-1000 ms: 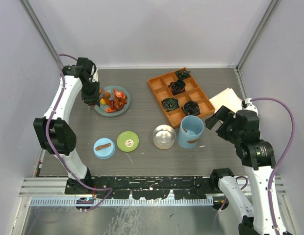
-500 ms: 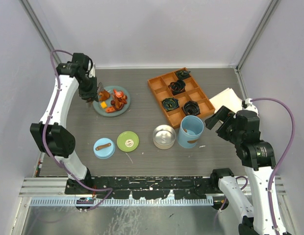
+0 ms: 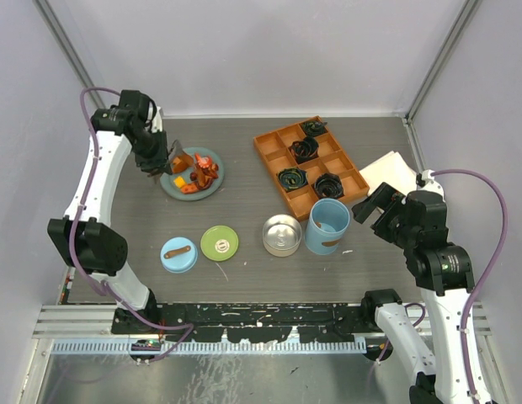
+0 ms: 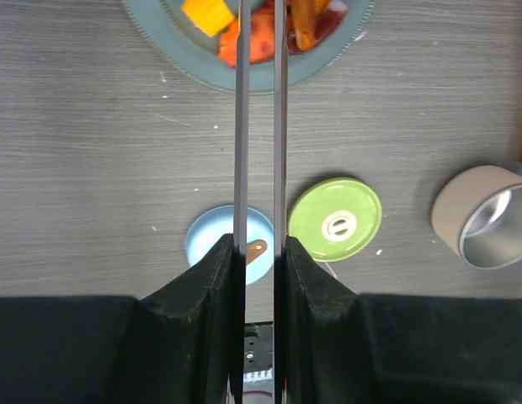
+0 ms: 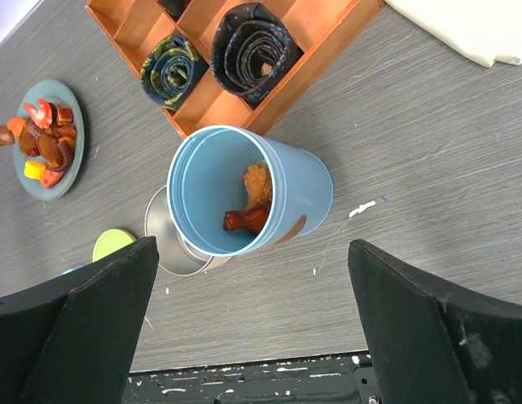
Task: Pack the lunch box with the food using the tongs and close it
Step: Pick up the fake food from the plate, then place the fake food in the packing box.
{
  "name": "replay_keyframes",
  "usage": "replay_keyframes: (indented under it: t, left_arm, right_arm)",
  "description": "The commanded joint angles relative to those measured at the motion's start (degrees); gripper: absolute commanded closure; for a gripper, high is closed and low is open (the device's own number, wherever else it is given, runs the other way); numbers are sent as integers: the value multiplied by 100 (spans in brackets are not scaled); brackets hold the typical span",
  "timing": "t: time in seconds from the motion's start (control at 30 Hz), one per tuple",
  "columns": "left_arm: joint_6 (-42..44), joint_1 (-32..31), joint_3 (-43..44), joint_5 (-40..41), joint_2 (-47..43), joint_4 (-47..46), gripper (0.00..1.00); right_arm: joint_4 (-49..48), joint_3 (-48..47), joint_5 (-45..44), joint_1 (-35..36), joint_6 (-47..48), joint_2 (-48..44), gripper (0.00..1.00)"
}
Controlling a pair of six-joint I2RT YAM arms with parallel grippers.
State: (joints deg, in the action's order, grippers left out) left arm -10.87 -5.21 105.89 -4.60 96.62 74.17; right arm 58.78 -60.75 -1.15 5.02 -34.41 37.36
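grey woodgrain table, pale walls

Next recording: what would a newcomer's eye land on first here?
The left gripper, at the far left, is shut on slim metal tongs that reach over a teal plate of orange and red food chunks. Right of centre, the orange tray of black coils stands out, with the open light-blue cylinder just nearer the arms, two food pieces already inside.

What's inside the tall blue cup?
The blue cup holds two bits of food: a crumbly orange chunk and a brown piece. Its wall hides part of the bottom.
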Motion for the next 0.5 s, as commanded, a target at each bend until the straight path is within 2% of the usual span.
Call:
replay_keyframes:
  t: [0.0, 0.17, 0.47]
  left_arm:
    - [-266, 13, 416, -742, -428, -167, 89]
    - [-512, -265, 564, -1098, -562, -267, 89]
    - [-880, -1769, 662, -1233, -672, -474, 89]
  right_arm:
    - [-166, -176, 19, -18, -68, -70, 0]
    - [-176, -146, 0, -18, -75, -81, 0]
    - [-203, -119, 1, -18, -65, -71, 0]
